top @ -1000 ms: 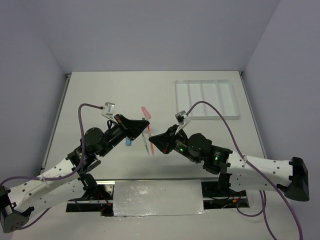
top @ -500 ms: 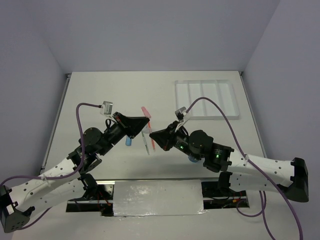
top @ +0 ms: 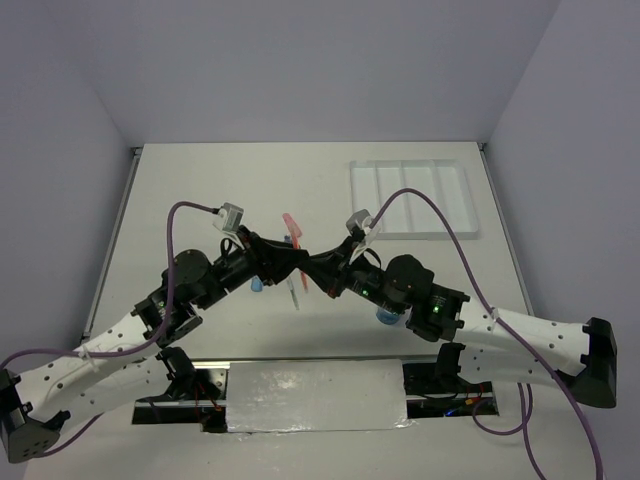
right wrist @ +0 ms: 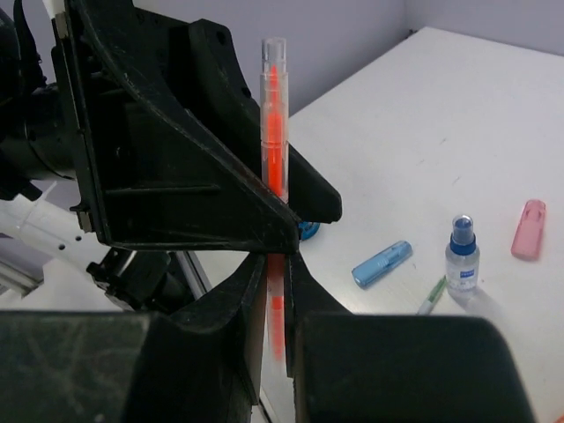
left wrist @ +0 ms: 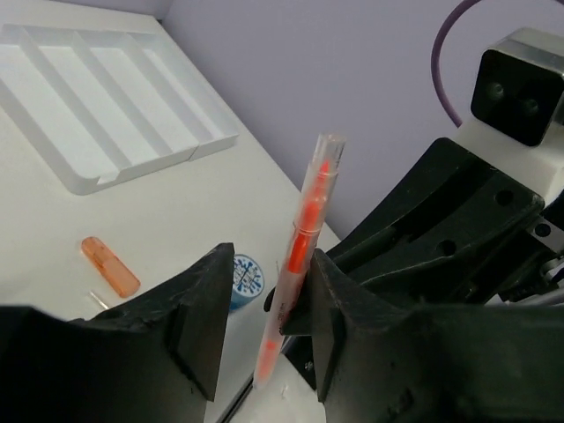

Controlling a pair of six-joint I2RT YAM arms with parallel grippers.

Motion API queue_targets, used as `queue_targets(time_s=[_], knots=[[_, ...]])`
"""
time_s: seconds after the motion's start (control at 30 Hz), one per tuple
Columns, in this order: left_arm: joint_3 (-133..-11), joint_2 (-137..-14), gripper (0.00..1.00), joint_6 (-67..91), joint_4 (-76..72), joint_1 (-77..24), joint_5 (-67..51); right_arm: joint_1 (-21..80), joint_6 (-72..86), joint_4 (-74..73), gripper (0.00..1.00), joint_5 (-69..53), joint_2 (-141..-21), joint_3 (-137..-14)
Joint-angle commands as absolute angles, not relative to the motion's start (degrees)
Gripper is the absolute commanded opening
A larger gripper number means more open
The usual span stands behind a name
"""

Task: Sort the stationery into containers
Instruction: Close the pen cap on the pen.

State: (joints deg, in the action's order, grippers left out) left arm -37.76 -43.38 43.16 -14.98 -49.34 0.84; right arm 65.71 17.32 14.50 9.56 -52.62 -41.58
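Left wrist view shows the orange pen (left wrist: 304,251) standing nearly upright between the fingers of the left gripper (left wrist: 269,295), whose jaws are parted and do not clamp the barrel. In the right wrist view the right gripper (right wrist: 275,304) is closed on the lower part of the same pen, with the left gripper's black body close against it. From above, the two grippers meet nose to nose over the middle of the table, well short of the white tray (top: 420,234) at the far right. This looks like a hand-over from right to left. To finish it cleanly, the left jaws should close on the barrel, then the right gripper should open and draw straight back. Since most of the pen stands above that low grip, a brush from either left finger could pivot it. The carry should then lead away from the blue capsule (right wrist: 382,263) and small bottle (right wrist: 461,256), and the pen should be laid lengthwise along one compartment.
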Motion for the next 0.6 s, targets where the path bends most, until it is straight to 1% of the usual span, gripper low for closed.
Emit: queue_targets(time_s=[0.0,0.07,0.1,0.17,0.23,0.27,0.3,0.33,0.37,0.43,0.47,0.5,0.53,0.57], knots=[[-41.22,-42.45,0.51,40.61,-11.52,-49.57,-0.26,65.48,16.70,20.13,0.00,8.88,-51.94,-43.68],[-41.48,-42.01,0.50,40.17,-10.90,-49.57,-0.26,65.57,16.96,19.86,0.00,9.23,-51.94,-43.68],[-41.48,-41.92,0.44,39.99,-10.90,-49.57,-0.26,65.39,16.96,19.86,0.00,9.32,-52.03,-43.86],[-41.05,-41.23,0.36,40.25,-10.98,-49.57,1.31,65.48,16.88,19.43,0.00,8.97,-52.29,-44.03],[-40.96,-40.78,0.24,40.25,-10.90,-49.57,1.76,65.48,16.87,19.25,0.00,8.35,-52.91,-44.30],[-40.96,-40.52,0.15,40.17,-10.90,-49.57,1.67,65.48,16.87,19.51,0.00,7.91,-53.08,-44.30],[-41.04,-40.43,0.10,39.64,-10.90,-49.57,1.76,65.48,16.87,19.86,0.00,6.52,-53.17,-43.86],[-41.22,-40.26,0.02,39.38,-10.99,-49.48,1.50,65.48,16.87,20.56,0.00,5.81,-53.43,-43.68],[-41.31,-40.17,0.00,38.77,-11.33,-49.57,0.97,65.57,16.87,20.83,0.00,4.15,-53.61,-43.42],[-41.31,-39.99,0.00,37.89,-12.04,-49.57,-1.21,65.57,16.09,20.66,0.00,1.77,-54.22,-43.59],[-41.22,-39.99,0.00,36.84,-12.48,-49.57,-2.27,65.48,15.74,20.05,0.02,0.54,-54.49,-43.94],[-41.22,-39.82,0.00,36.22,-13.26,-49.48,-3.50,65.48,14.95,19.17,0.06,-1.39,-55.28,-44.90],[-41.13,-39.47,0.00,35.60,-13.79,-49.57,-6.04,65.39,14.77,17.51,0.19,-1.93,-55.63,-45.26],[-40.78,-39.20,0.00,34.46,-14.49,-49.57,-7.46,65.22,14.77,16.79,0.25,-2.54,-55.90,-45.79]])
